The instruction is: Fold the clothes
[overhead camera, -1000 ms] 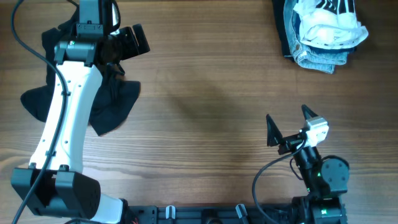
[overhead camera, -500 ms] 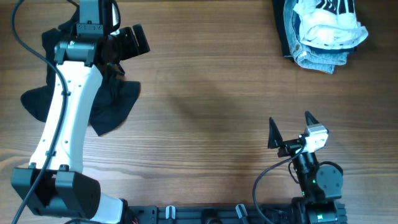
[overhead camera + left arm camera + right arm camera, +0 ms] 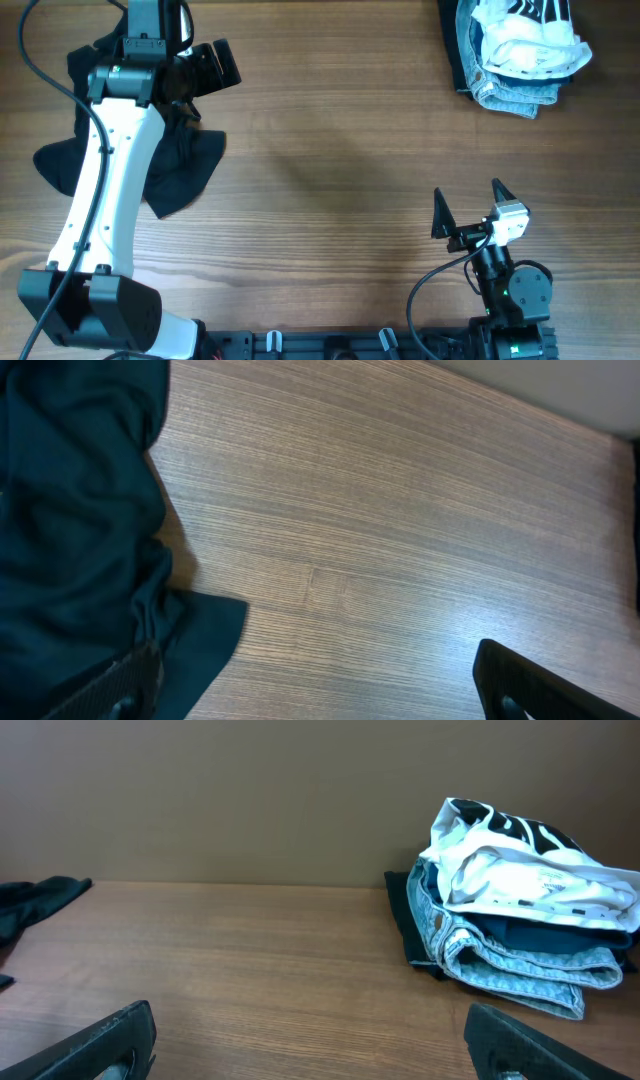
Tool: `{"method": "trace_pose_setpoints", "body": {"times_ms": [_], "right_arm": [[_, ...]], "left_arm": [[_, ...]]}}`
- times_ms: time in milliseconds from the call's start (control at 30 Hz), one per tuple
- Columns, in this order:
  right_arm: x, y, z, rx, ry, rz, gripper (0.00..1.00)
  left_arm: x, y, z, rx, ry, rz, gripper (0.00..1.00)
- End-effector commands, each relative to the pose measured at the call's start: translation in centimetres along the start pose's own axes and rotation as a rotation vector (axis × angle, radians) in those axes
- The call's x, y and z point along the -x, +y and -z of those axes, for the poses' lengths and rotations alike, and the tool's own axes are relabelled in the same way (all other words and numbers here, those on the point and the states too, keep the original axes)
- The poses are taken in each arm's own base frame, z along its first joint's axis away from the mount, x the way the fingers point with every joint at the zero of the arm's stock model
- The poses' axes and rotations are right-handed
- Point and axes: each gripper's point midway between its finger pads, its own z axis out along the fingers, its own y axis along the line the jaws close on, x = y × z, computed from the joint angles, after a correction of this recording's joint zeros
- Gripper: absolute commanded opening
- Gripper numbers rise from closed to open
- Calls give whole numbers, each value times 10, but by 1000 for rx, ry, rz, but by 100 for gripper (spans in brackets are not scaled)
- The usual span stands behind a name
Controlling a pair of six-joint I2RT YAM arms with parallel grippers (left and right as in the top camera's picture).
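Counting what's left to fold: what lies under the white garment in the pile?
Under the white garment: a dark teal layer, then light denim, with dark cloth showing beneath. Anything deeper inside is covered.

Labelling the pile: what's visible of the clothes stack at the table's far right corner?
The stack of clothes sits on the wooden table at its far right corner, cut off by the overhead view's top edge. On top lies a crumpled white garment with black print. Under it is a dark blue layer, then light blue denim, with dark cloth at the bottom. It is all soft fabric, roughly folded, edges not squared. Only the table touches it.
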Motion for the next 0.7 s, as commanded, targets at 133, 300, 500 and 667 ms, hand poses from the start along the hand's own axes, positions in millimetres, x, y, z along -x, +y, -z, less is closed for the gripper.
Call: {"method": "trace_pose_setpoints", "body": {"times_ms": [133,300,500,667], "right_arm": [[2,-2,0,-12,-10,13,100],[2,-2,0,-12,-10,13,100],[2,-2,0,-12,-10,13,100],[2,-2,0,-12,-10,13,100]], "left_arm": [[0,4,-4,17,2,-14,100],[0,4,-4,17,3,-14,100],[-8,7,0,27,30,-14,100],[-1,4,4,-8,-59,-16,100]]}}
